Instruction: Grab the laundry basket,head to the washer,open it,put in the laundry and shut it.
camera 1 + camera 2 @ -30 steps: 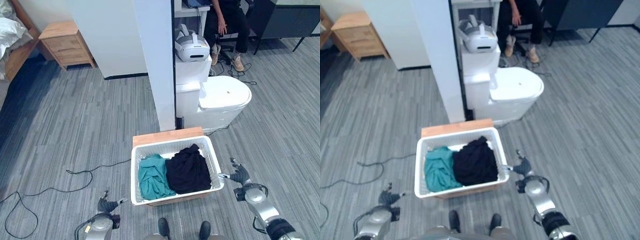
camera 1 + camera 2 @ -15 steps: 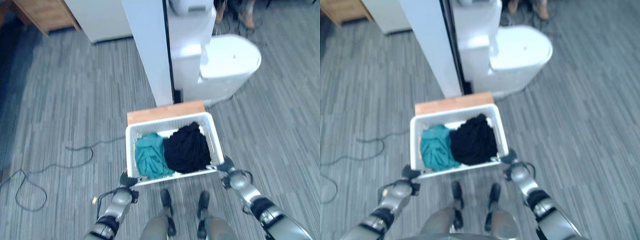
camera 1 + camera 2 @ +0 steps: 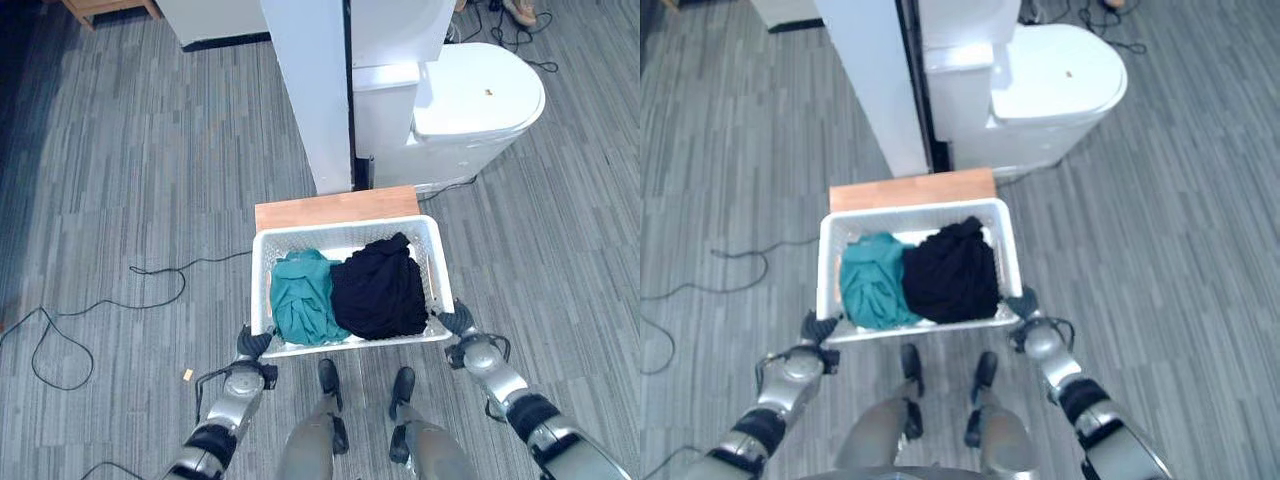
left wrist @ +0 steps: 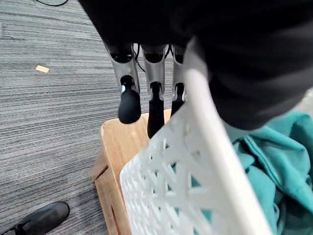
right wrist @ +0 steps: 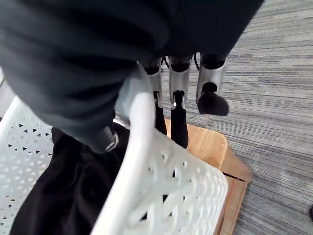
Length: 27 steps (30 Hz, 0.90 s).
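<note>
One basket (image 3: 436, 262) is in view, white and latticed, and it sits on one wooden stand (image 3: 335, 208). Inside lie two garments: one teal (image 3: 303, 308), one black (image 3: 378, 290) (each bunched, so any further pieces underneath cannot be told). Two hands are at the basket's near corners, the left hand (image 3: 250, 343) and the right hand (image 3: 456, 320). Behind stands one toilet (image 3: 478, 100). One small tan scrap (image 3: 187, 374) lies on the floor.
</note>
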### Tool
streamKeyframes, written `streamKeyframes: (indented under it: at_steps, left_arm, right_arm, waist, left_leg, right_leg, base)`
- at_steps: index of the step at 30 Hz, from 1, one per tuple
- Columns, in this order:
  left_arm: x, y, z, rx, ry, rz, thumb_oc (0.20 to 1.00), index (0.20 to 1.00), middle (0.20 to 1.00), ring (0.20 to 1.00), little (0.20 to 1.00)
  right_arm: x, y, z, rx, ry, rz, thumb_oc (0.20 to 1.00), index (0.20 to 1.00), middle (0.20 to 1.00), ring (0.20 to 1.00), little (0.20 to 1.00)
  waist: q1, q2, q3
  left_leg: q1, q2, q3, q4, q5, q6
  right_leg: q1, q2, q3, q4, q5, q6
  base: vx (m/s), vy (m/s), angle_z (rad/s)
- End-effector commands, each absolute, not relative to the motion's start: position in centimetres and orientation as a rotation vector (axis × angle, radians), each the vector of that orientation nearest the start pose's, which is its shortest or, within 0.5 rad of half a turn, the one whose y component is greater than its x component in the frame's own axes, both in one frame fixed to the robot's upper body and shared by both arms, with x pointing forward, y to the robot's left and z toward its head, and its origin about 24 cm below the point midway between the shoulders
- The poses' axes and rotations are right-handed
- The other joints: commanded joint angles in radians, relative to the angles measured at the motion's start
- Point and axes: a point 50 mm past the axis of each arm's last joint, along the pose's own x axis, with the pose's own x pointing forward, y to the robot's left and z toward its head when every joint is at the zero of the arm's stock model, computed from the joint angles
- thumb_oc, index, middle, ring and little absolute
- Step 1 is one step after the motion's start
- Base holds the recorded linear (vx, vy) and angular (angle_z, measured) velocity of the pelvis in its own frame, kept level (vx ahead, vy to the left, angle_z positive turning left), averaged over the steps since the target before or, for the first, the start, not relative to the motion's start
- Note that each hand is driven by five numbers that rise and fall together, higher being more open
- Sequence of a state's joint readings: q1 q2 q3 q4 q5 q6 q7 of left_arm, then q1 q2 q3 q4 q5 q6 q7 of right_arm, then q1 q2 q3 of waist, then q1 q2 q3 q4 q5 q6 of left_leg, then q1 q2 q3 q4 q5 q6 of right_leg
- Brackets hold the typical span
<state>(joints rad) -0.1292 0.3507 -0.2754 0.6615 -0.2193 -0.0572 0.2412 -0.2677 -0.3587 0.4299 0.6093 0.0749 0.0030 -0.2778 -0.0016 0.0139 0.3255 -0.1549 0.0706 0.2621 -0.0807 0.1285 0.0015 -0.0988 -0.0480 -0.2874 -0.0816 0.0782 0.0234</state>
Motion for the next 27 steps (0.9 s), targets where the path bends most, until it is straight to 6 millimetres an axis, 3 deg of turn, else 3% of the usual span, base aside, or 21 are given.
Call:
streamKeyframes:
  at_steps: [1,4,8,10,14,17,18,19,20,21,22,23,24,25,26,27]
  left_arm:
    - [24.8,22.9,-3.5,0.197,0.321,0.147,0.2,0.2,0.2,0.2,0.2]
    - [23.3,22.6,-2.3,0.137,0.255,0.112,0.2,0.2,0.2,0.2,0.2]
    - [23.0,22.2,-1.8,0.114,0.229,0.092,0.2,0.2,0.2,0.2,0.2]
    - [23.0,20.9,-0.4,0.069,0.153,0.05,0.2,0.2,0.2,0.2,0.2]
    - [23.1,20.0,0.4,0.123,0.118,-0.031,0.2,0.2,0.2,0.2,0.2]
    - [22.9,19.7,0.3,0.164,0.124,-0.082,0.2,0.2,0.2,0.2,0.2]
    - [22.9,19.8,0.5,0.18,0.121,-0.088,0.2,0.2,0.2,0.2,0.2]
    - [22.9,19.8,0.4,0.18,0.121,-0.088,0.2,0.2,0.2,0.2,0.2]
    - [23.0,19.7,0.9,0.17,0.098,-0.08,0.2,0.2,0.2,0.2,0.2]
    - [23.0,19.7,0.9,0.17,0.098,-0.08,0.2,0.2,0.2,0.2,0.2]
    - [23.2,19.7,1.1,0.16,0.086,-0.076,0.2,0.2,0.2,0.2,0.2]
    - [23.5,19.5,1.4,0.15,0.072,-0.071,0.2,0.2,0.2,0.2,0.2]
    - [23.5,19.5,1.4,0.15,0.071,-0.071,0.2,0.2,0.2,0.2,0.2]
    - [23.6,19.5,1.6,0.142,0.062,-0.068,0.2,0.2,0.2,0.2,0.2]
    - [23.6,19.7,1.9,0.131,0.051,-0.055,0.2,0.2,0.2,0.2,0.2]
    - [23.6,19.8,1.8,0.132,0.053,-0.053,0.2,0.2,0.2,0.2,0.2]
  right_arm:
    - [28.0,-17.3,-0.8,-0.413,0.188,0.106,0.2,0.2,0.2,0.2,0.2]
    - [26.5,-18.9,0.6,-0.445,0.119,0.103,0.2,0.2,0.2,0.2,0.2]
    - [25.8,-19.6,1.3,-0.437,0.087,0.085,0.2,0.2,0.2,0.2,0.2]
    - [25.3,-20.2,3.0,-0.417,0.011,0.065,0.2,0.2,0.2,0.2,0.2]
    - [24.7,-20.9,4.1,-0.424,-0.031,0.068,0.2,0.2,0.2,0.2,0.2]
    - [24.1,-21.2,4.1,-0.4,-0.024,0.062,0.2,0.2,0.2,0.2,0.2]
    - [23.9,-21.0,4.0,-0.381,-0.025,0.066,0.2,0.2,0.2,0.2,0.2]
    - [23.9,-21.0,4.0,-0.381,-0.024,0.066,0.2,0.2,0.2,0.2,0.2]
    - [24.1,-20.5,4.5,-0.357,-0.052,0.069,0.2,0.2,0.2,0.2,0.2]
    - [24.1,-20.5,4.6,-0.357,-0.053,0.069,0.2,0.2,0.2,0.2,0.2]
    - [24.3,-20.2,4.8,-0.35,-0.067,0.073,0.2,0.2,0.2,0.2,0.2]
    - [24.3,-19.8,5.1,-0.335,-0.088,0.076,0.2,0.2,0.2,0.2,0.2]
    - [24.3,-19.8,5.1,-0.335,-0.088,0.076,0.2,0.2,0.2,0.2,0.2]
    - [24.3,-19.3,5.1,-0.329,-0.097,0.091,0.2,0.2,0.2,0.2,0.2]
    - [24.4,-19.1,5.2,-0.333,-0.103,0.099,0.2,0.2,0.2,0.2,0.2]
    - [24.4,-19.0,5.2,-0.337,-0.111,0.099,0.2,0.2,0.2,0.2,0.2]
  waist:
    - [-0.009,-0.036,-0.075]
    - [-0.018,-0.053,-0.084]
    - [-0.028,-0.062,-0.096]
    - [-0.034,-0.073,-0.105]
    - [-0.084,-0.068,-0.15]
    - [-0.129,-0.064,-0.17]
    - [-0.159,-0.062,-0.172]
    - [-0.154,-0.063,-0.173]
    - [-0.172,-0.057,-0.166]
    - [-0.17,-0.059,-0.168]
    - [-0.168,-0.056,-0.162]
    - [-0.158,-0.048,-0.153]
    - [-0.158,-0.049,-0.155]
    - [-0.141,-0.03,-0.156]
    - [-0.115,-0.027,-0.159]
    - [-0.099,-0.026,-0.166]
  left_leg:
    - [0.037,0.054,-0.027,0.008,-0.053,-0.084]
    - [0.054,0.077,-0.036,0.092,-0.082,-0.09]
    - [0.055,0.081,-0.047,0.132,-0.101,-0.091]
    - [0.035,0.018,-0.218,0.18,-0.153,-0.085]
    - [0.081,-0.041,-0.299,0.188,-0.227,-0.063]
    - [0.12,-0.044,-0.236,0.169,-0.24,-0.043]
    - [0.138,-0.041,-0.177,0.153,-0.241,-0.031]
    - [0.139,-0.041,-0.172,0.151,-0.24,-0.031]
    - [0.158,-0.037,-0.087,0.132,-0.244,-0.02]
    - [0.155,-0.038,-0.084,0.13,-0.24,-0.02]
    - [0.161,-0.031,-0.043,0.124,-0.242,-0.017]
    - [0.179,-0.011,0.038,0.111,-0.247,-0.019]
    - [0.176,-0.012,0.038,0.111,-0.244,-0.019]
    - [0.211,0.014,0.101,0.102,-0.261,-0.032]
    - [0.22,0.033,0.155,0.099,-0.253,-0.041]
    - [0.226,0.041,0.194,0.095,-0.249,-0.046]
  right_leg:
    - [-0.013,-0.044,0.071,0.098,-0.153,0.082]
    - [0.037,-0.019,0.089,0.083,-0.171,0.069]
    - [0.058,-0.01,0.101,0.065,-0.168,0.064]
    - [0.056,-0.003,0.157,0.062,-0.156,0.063]
    - [0.039,0.007,0.267,0.072,-0.133,0.076]
    - [0.013,0.013,0.35,0.096,-0.113,0.094]
    - [-0.014,0.018,0.396,0.108,-0.095,0.116]
    - [-0.017,0.019,0.401,0.109,-0.094,0.117]
    - [-0.056,0.026,0.435,0.129,-0.082,0.138]
    - [-0.061,0.026,0.438,0.129,-0.078,0.138]
    - [-0.083,0.021,0.42,0.14,-0.072,0.145]
    - [-0.102,-0.028,0.254,0.148,-0.081,0.136]
    - [-0.105,-0.029,0.255,0.147,-0.079,0.136]
    - [-0.096,-0.081,0.044,0.168,-0.12,0.125]
    - [-0.087,-0.128,-0.111,0.181,-0.129,0.115]
    - [-0.072,-0.157,-0.212,0.188,-0.134,0.104]
  base:
    - [0.02,-0.189,-0.01]
    - [-0.01,-0.135,-0.07]
    - [0.0,-0.051,-0.11]
    - [-0.05,0.033,-0.32]
    - [0.03,0.152,-1.15]
    - [0.0,0.22,-1.03]
    - [-0.04,0.161,-1.4]
    - [-0.08,0.185,-1.48]
    - [-0.06,0.079,-1.12]
    - [-0.1,0.081,-1.51]
    - [-0.1,-0.043,-1.95]
    - [-0.1,-0.042,-2.16]
    - [0.02,-0.097,-2.34]
    - [0.04,-0.118,-1.74]
    - [0.04,-0.173,-1.61]
    - [-0.04,-0.123,-1.8]
